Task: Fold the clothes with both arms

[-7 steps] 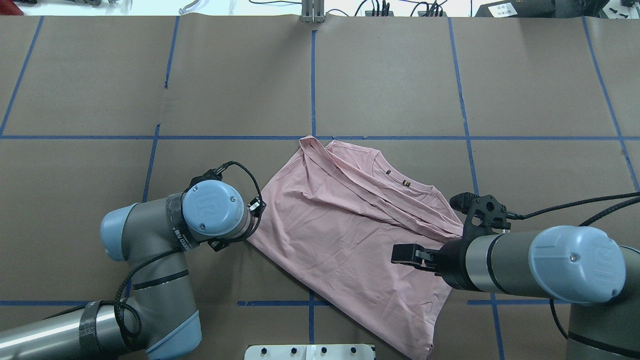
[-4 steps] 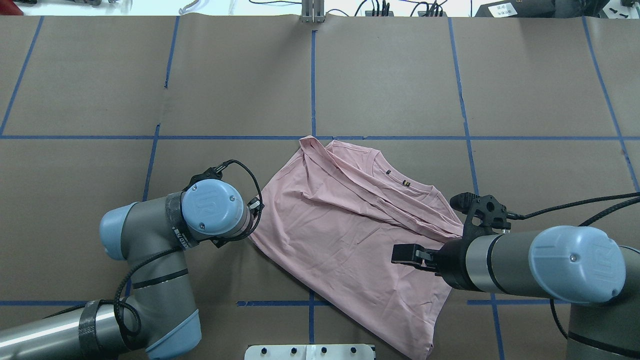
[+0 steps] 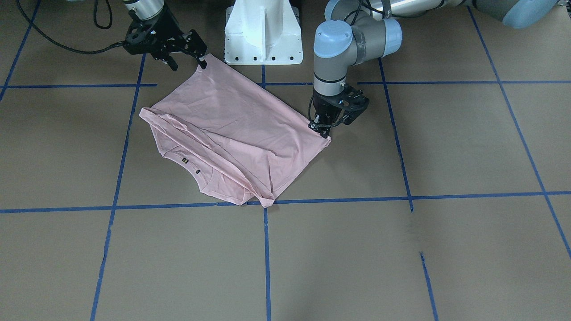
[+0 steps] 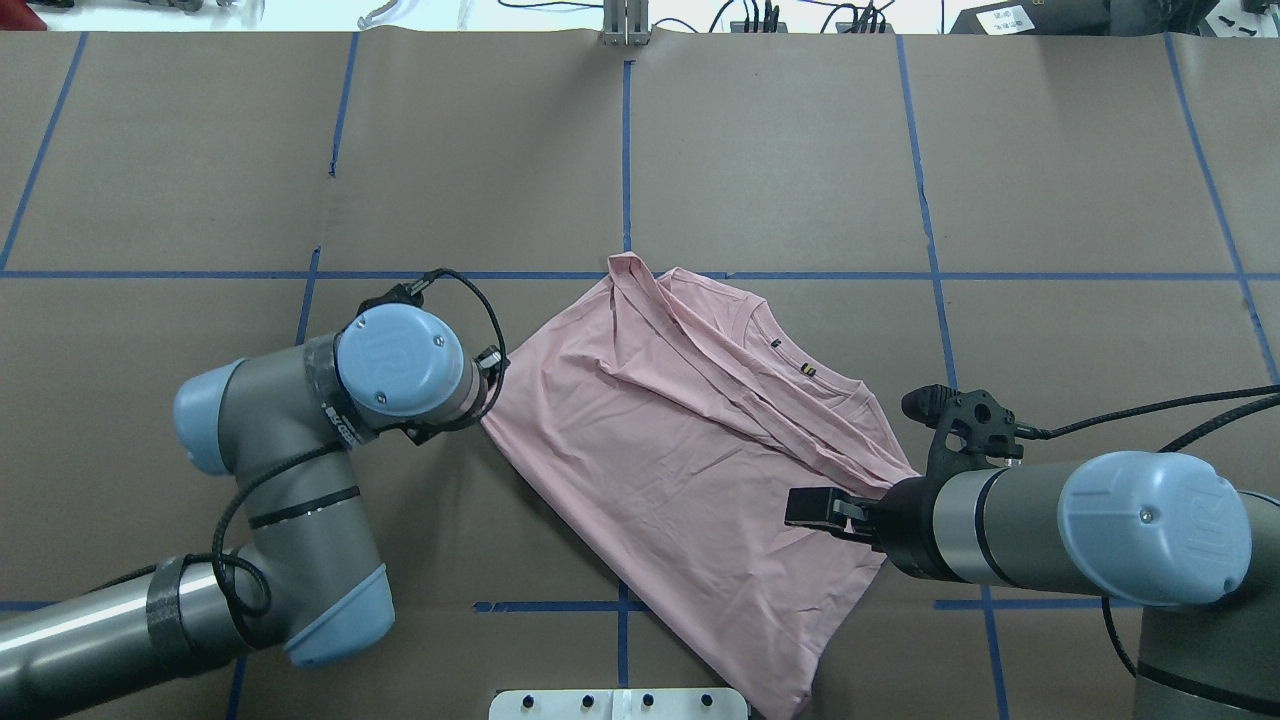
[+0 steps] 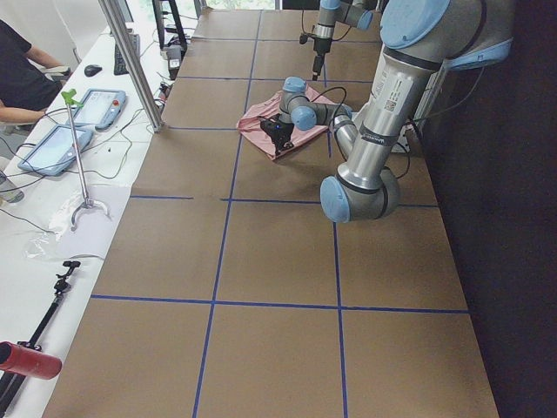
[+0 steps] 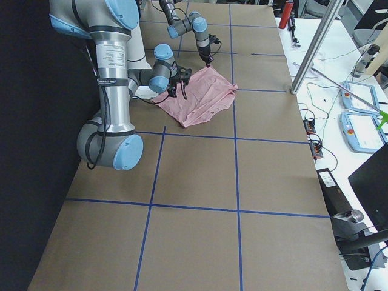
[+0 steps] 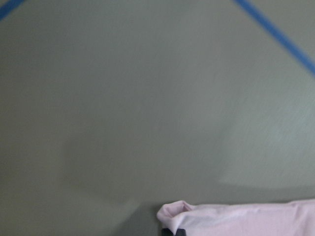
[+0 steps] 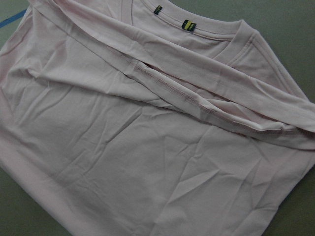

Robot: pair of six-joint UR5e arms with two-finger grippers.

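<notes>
The pale pink T-shirt (image 4: 680,470) lies partly folded and askew on the brown paper, plain side up, its collar (image 4: 800,372) toward the far right. My left gripper (image 3: 322,129) is shut on the shirt's left corner. In the overhead view the wrist hides it, and the left wrist view shows only the bunched pink fabric (image 7: 236,219) at the bottom edge. My right gripper (image 3: 187,64) is open and hangs above the shirt's near right part (image 4: 795,508), holding nothing. The right wrist view looks down on wrinkled fabric (image 8: 147,147) and the folded-over bottom hem.
The white pedestal base (image 3: 263,33) stands just behind the shirt's near corner. Blue tape lines (image 4: 627,170) grid the brown paper. Cables lie along the far table edge (image 4: 780,15). A person (image 5: 22,78) sits at a side bench with tablets (image 5: 52,144).
My left arm has moved away from the robot and leftward with the corner in its grip, dragging the shirt slightly that way. The right arm has stayed put.
</notes>
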